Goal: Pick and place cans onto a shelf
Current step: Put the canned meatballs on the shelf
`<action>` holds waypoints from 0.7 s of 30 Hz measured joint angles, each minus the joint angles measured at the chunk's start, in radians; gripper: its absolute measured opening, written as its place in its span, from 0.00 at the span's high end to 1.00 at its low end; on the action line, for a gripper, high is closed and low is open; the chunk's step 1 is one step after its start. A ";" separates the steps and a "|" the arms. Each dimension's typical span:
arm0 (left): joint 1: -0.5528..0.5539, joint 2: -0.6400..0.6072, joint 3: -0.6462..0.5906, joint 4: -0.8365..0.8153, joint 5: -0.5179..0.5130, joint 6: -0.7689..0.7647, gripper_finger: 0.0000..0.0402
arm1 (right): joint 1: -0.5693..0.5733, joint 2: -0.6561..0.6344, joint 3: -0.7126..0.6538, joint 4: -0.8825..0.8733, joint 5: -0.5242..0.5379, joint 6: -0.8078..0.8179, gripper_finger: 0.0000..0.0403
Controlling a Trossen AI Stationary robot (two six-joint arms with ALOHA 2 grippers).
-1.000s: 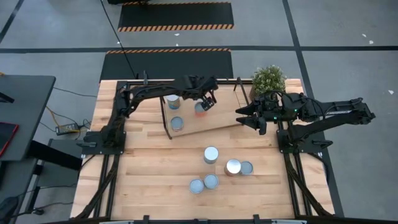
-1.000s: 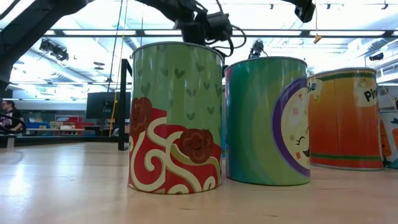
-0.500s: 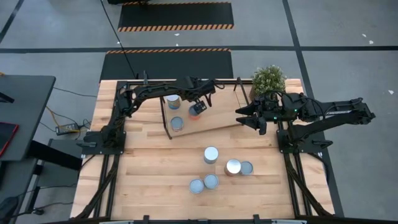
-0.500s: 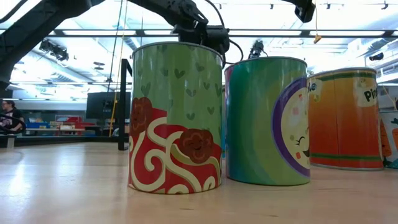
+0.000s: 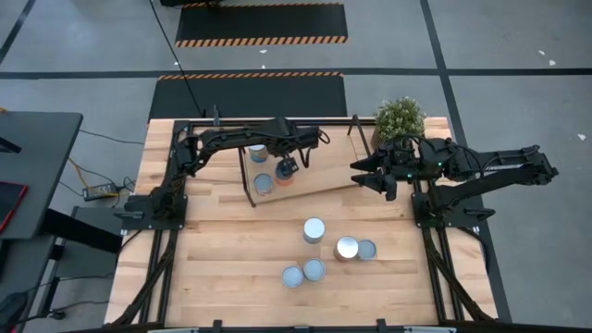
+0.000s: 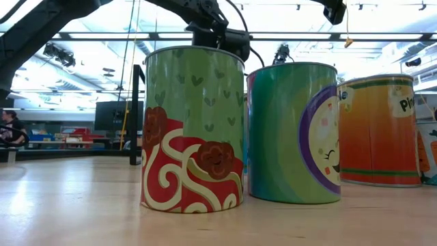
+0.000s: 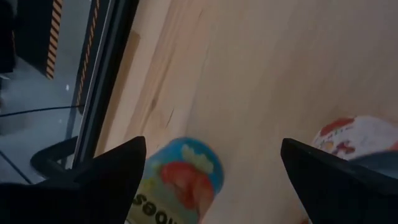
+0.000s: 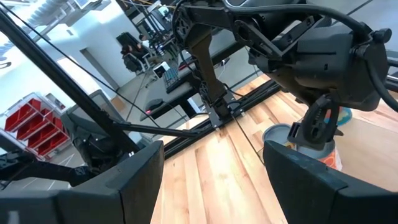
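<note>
Wooden shelf [image 5: 314,176] carries three cans; left hand [image 5: 288,168] (fingers spread) is still moving the orange can [image 5: 287,178]; right hand [image 5: 370,176], fingers apart, waits beside it

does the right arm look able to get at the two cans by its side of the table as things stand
Probably yes. The right gripper hangs open near the shelf, and the silvery-topped can and its neighbour stand on bare tabletop just in front of that arm, with nothing between; the left gripper is away over the shelf.

Two dark jointed arms, black cables along links, matte pointed black fingers [image 7: 106,180]
</note>
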 joint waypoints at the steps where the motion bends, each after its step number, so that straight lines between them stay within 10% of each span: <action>1: 0.000 0.000 0.000 -0.008 0.000 0.009 0.06 | 0.000 0.000 0.000 0.000 0.000 0.000 0.30; 21: -0.065 0.000 0.000 0.180 0.099 0.098 0.06 | 0.000 0.000 0.000 0.000 -0.017 0.011 0.30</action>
